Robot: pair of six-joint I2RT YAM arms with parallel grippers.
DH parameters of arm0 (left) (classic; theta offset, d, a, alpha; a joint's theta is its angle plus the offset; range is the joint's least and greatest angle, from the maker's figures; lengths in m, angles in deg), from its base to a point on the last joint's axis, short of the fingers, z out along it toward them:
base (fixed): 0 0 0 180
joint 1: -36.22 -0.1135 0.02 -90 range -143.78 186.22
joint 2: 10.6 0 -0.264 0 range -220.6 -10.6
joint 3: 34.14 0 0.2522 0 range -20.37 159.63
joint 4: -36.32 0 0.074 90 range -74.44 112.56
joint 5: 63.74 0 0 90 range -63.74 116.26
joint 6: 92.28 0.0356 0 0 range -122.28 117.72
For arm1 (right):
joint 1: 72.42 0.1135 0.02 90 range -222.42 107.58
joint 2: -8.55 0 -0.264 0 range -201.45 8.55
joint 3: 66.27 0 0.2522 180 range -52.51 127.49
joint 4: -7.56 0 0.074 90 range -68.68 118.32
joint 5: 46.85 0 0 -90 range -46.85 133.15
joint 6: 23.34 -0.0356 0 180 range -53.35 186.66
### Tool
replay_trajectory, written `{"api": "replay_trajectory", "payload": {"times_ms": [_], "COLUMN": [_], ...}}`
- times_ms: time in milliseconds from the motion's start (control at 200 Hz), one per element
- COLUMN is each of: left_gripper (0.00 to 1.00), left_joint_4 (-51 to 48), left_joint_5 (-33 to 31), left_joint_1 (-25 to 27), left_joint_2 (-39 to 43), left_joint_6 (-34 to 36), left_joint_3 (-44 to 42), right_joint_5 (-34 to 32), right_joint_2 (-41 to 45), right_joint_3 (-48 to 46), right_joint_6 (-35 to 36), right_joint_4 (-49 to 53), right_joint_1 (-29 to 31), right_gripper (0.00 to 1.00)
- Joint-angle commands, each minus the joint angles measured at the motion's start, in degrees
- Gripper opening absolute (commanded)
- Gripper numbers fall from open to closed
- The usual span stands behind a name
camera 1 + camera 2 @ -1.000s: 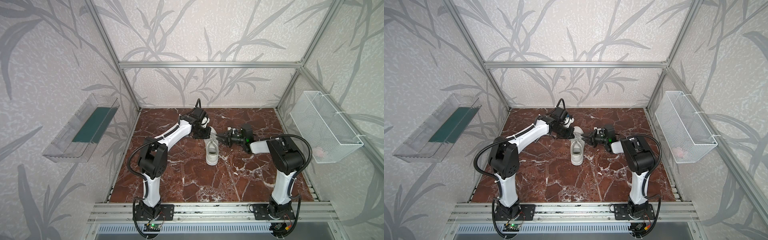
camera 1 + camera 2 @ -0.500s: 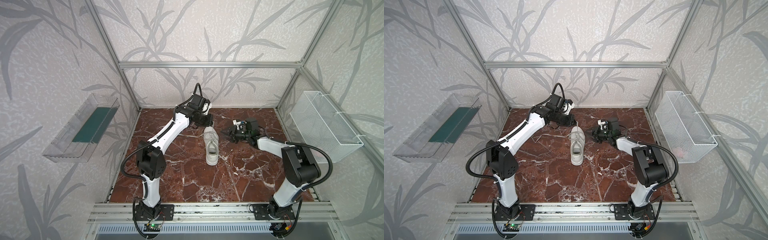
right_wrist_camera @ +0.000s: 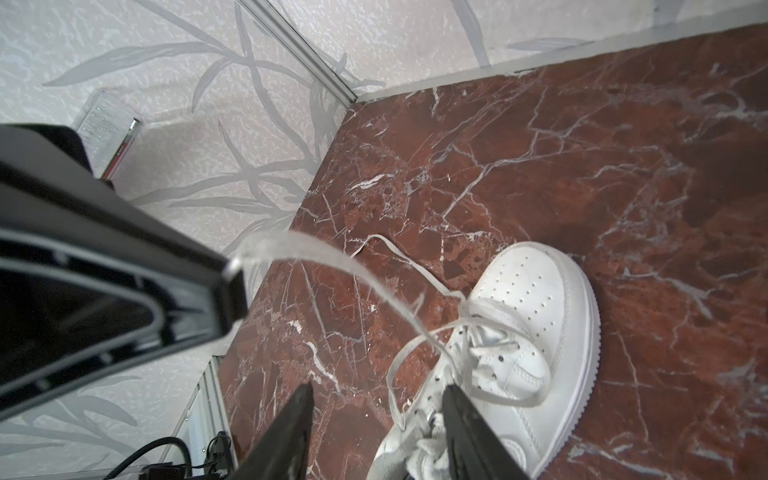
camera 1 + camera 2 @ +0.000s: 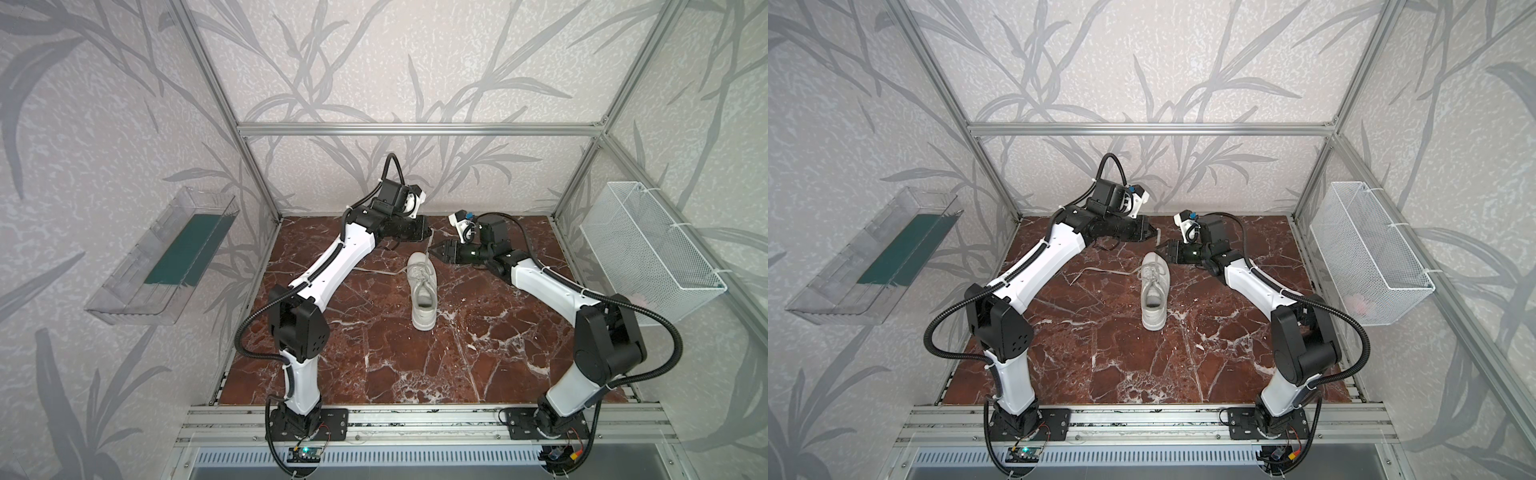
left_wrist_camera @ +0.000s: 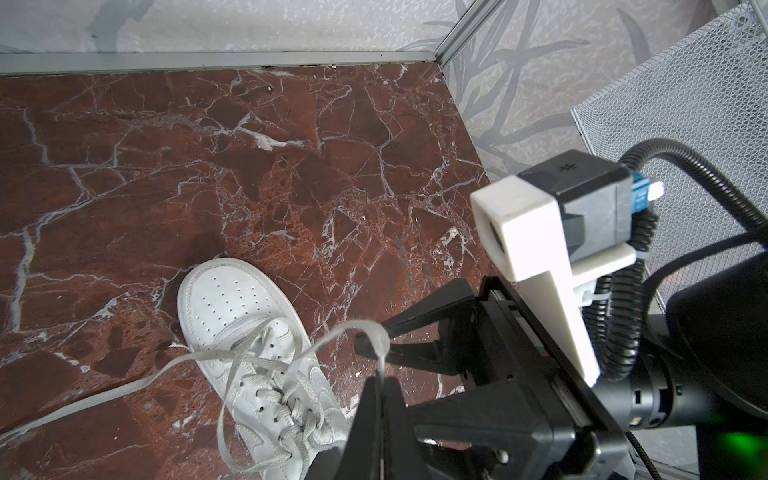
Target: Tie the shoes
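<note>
Sneaker [image 4: 423, 291] lies mid-table with its toe toward the far side in both top views, about where it lay a second ago. The arms are what changed. They were bunched over the toe, then drew apart. Now the right fingers [image 4: 440, 247] have come back in just right of the toe, spread wider than before. The left fingers [image 4: 422, 233], just beyond the toe, are clamped on one lace [image 4: 429, 246] rising from the sneaker. The other lace [image 4: 1100, 270] trails loose across the table [image 4: 1100, 353] to the left.

From the left wrist, the left fingers [image 5: 374, 419] pinch that lace [image 5: 353, 323], which bends past the tips of the right fingers [image 5: 428, 309]. Whether it touches them is unclear.

From the right wrist, the right fingers [image 3: 291, 428] stand about half open with nothing between them, above the sneaker [image 3: 536, 299].

No knot is formed yet. The right fingers seem to be lining up to take the raised strand.
</note>
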Motion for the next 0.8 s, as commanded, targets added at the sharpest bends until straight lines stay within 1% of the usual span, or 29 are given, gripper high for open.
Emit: {"api": "replay_trajectory", "payload": {"times_ms": [0,100,215,410,515,600,645,745,795], "left_gripper": [0.0,0.0,0.0,0.0,0.0,0.11,0.19,0.35,0.4], "left_joint_4": [0.4,0.6,0.6,0.1,-0.8,-4.0,-5.8,-8.3,-8.9], "left_joint_5": [0.9,0.8,0.8,0.1,-0.5,-2.1,-2.9,-4.0,-4.2], "left_joint_1": [-0.2,-0.2,-0.3,-0.2,-0.5,-0.8,-1.0,-2.0,-2.5], "left_joint_2": [2.9,3.4,3.7,4.2,4.1,3.7,3.3,2.9,3.1], "left_joint_6": [-1.3,-1.3,-1.3,-0.7,0.3,2.5,3.6,5.1,5.4], "left_joint_3": [0.9,0.3,-0.2,-1.4,-1.3,0.6,1.7,3.0,2.9], "right_joint_5": [-1.4,-1.4,-1.0,0.1,0.2,-0.2,-0.9,-2.3,-3.0], "right_joint_2": [-3.6,-5.8,-7.6,-8.2,-7.2,-6.2,-5.7,-4.7,-4.3], "right_joint_3": [2.7,4.9,6.9,6.8,6.1,5.3,5.0,4.6,4.3], "right_joint_6": [2.7,2.8,3.3,2.0,1.5,1.4,1.4,1.7,2.1], "right_joint_4": [-2.2,-2.9,-3.0,-5.5,-5.5,-5.4,-4.8,-3.1,-2.3], "right_joint_1": [-0.1,-0.1,-0.1,-0.1,-0.1,-0.1,-0.1,-0.1,-0.1], "right_gripper": [0.5,0.48,0.42,0.16,0.09,0.06,0.03,0.01,0.01]}}
